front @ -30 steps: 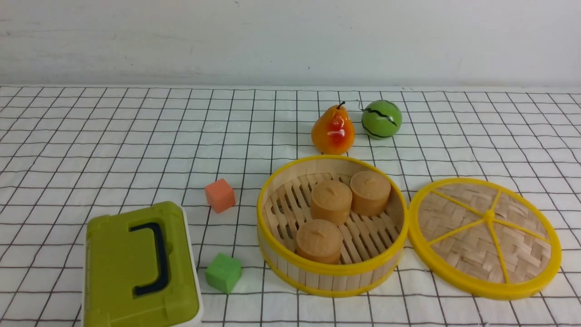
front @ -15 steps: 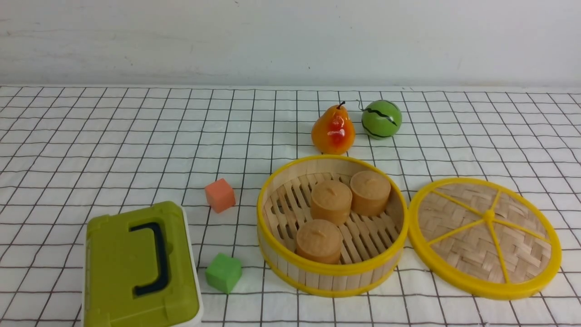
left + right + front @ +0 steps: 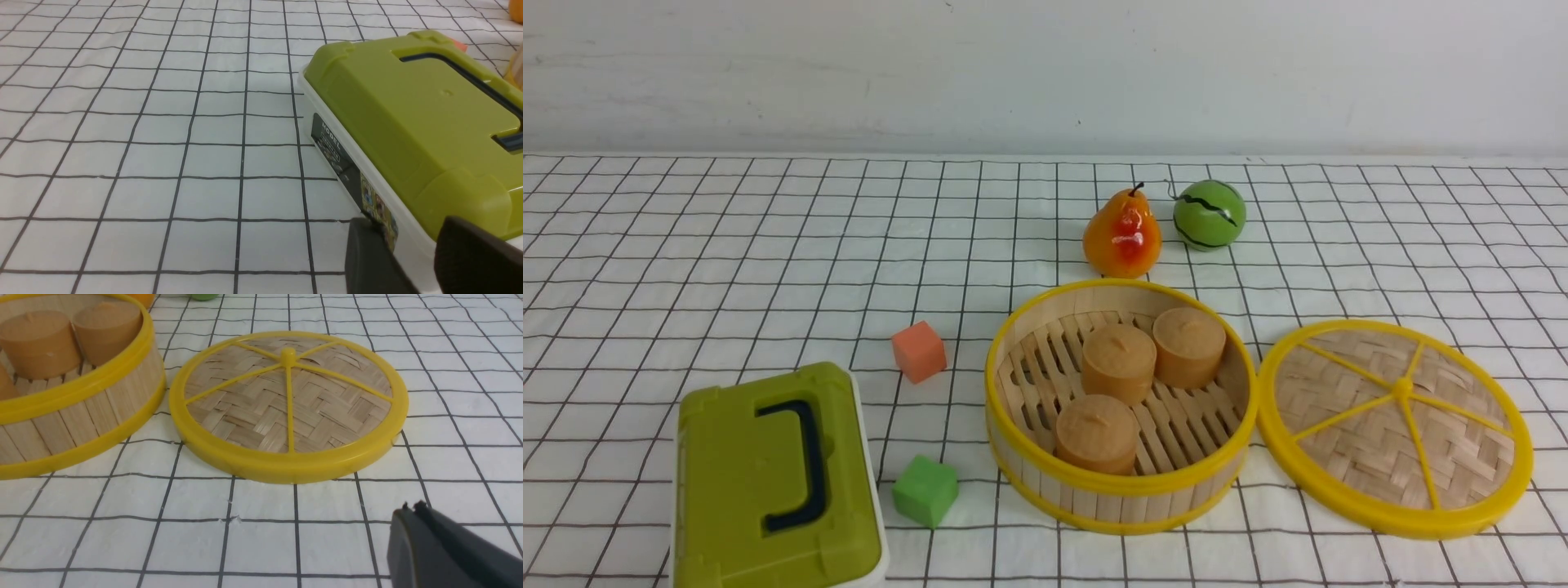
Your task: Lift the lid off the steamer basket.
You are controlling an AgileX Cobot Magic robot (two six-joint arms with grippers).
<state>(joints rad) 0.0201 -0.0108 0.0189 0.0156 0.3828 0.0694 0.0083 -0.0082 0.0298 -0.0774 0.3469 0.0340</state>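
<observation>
Already, the lid (image 3: 1395,426) is lying flat on the surface (image 3: 727,245), just right of the steamer basket (image 3: 1121,406).
The right gripper (image 3: 410,508) is sitting closed and empty near the lid; the left gripper (image 3: 408,245) is standing open. Best is leaving the lid untouched, arms staying clear.

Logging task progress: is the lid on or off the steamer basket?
Off. The lid lies flat on the cloth beside the steamer basket, whose open top shows three tan cakes.
</observation>
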